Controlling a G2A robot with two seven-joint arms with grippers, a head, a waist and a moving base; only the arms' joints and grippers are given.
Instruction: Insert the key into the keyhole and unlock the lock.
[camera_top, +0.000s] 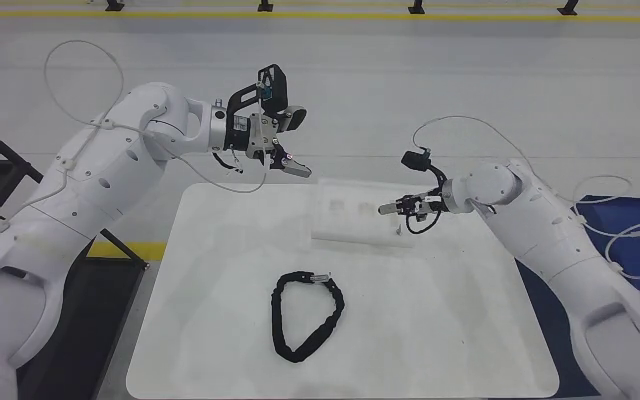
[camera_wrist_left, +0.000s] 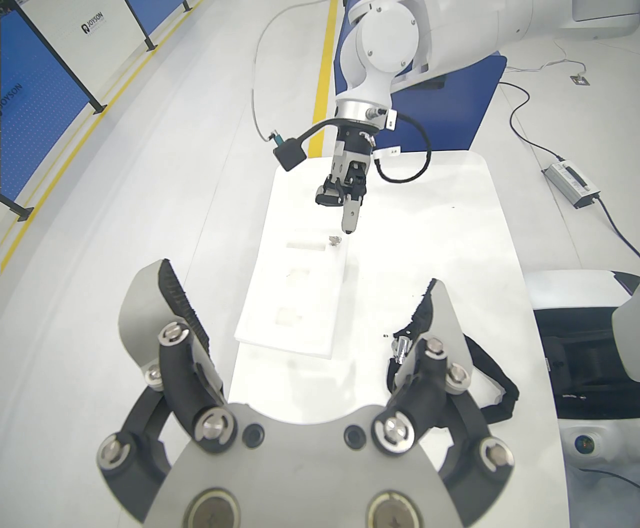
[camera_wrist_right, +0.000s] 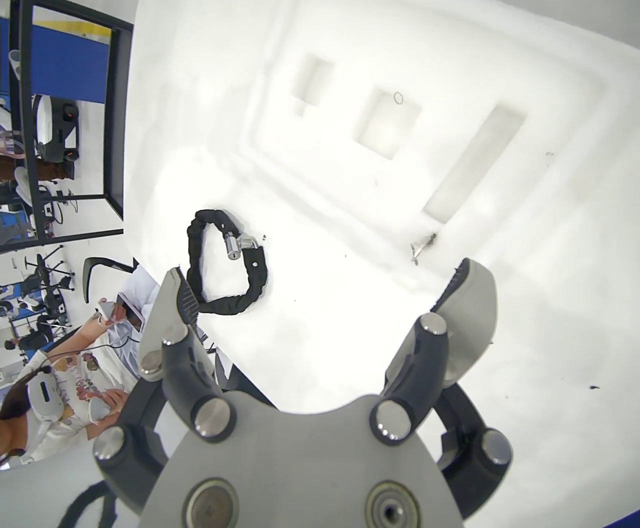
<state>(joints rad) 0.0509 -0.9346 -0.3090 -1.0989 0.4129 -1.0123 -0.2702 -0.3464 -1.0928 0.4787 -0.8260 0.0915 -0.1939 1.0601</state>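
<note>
Hovering near the small metal key (camera_wrist_right: 422, 245), right hand (camera_wrist_right: 319, 270) spread apart.
Left hand (camera_wrist_left: 299, 272) gaped too; fabric-sleeved chain lock (camera_wrist_right: 191, 255) lay looped on white tabletop (camera_top: 450, 330).

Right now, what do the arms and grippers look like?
Glossy white left arm and right arm, rounded joints. Grey-plated left gripper and right gripper: black linkages, grey fingers with black ribbed pads. A white cable and black cable at the right wrist.
</note>
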